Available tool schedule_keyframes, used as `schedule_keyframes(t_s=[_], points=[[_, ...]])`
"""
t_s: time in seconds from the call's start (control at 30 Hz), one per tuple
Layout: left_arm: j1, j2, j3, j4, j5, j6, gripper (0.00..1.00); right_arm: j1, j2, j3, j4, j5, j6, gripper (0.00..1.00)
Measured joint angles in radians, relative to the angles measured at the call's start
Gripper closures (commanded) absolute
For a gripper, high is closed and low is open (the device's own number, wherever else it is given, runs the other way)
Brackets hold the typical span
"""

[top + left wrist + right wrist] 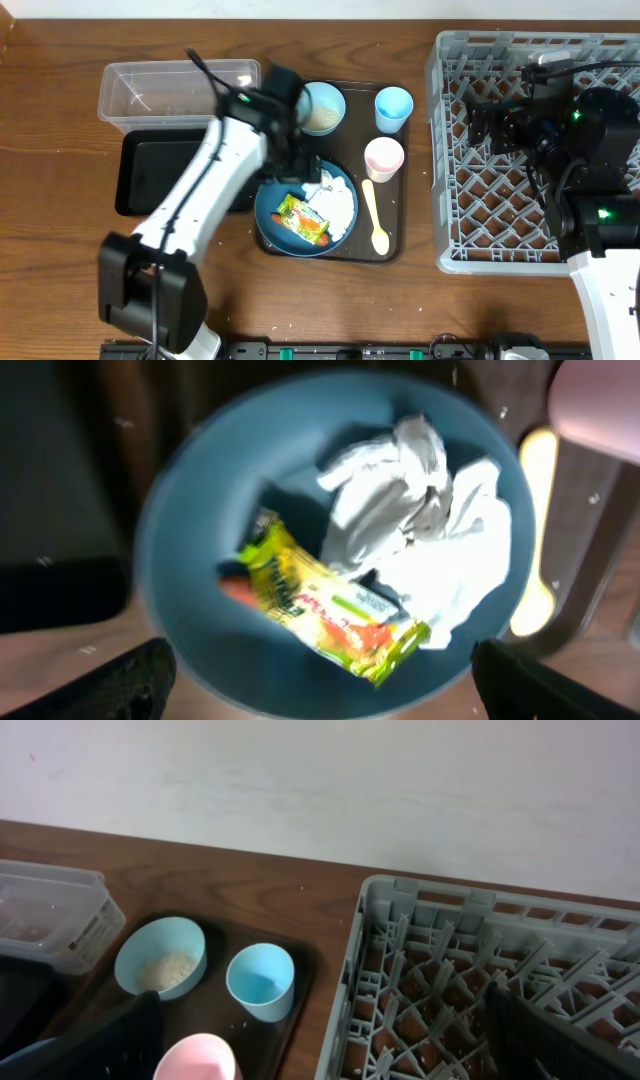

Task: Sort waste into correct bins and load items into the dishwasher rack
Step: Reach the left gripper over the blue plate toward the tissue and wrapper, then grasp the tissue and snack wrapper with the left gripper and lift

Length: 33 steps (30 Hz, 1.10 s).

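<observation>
Left arm (215,175): stretched over brown tray (398,228); left gripper (320,670) faces down above blue plate (190,560), fingers wide apart.
On plate: tissue (420,510), wrapper (320,600).
Right gripper (322,1030): above rack (440,892), fingers apart.

1 dark-brown serving tray (396,215) lies in the middle of the overhead frame, on a brown wooden table (60,230) that fills the picture. In the right wrist view the tray sits at lower left, and a plain white wall (320,790) spans the upper part behind the table's far edge.
</observation>
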Motion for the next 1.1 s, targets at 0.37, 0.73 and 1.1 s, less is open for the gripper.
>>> schedule_keyframes(t_s=[0.37, 0.73, 1.1], points=[[-0.073, 0.006, -0.227, 0.236, -0.054, -0.057, 0.03, 0.0, 0.0, 0.0, -0.005, 0.0, 0.0, 0.01], [-0.074, 0.042, -0.307, 0.371, 0.007, 0.013, 0.03, 0.0, 0.0, 0.0, -0.022, 0.0, 0.0, 0.01], [-0.075, 0.111, -0.307, 0.379, 0.025, 0.037, 0.52, 0.0, 0.0, 0.0, -0.043, 0.0, 0.0, 0.01]])
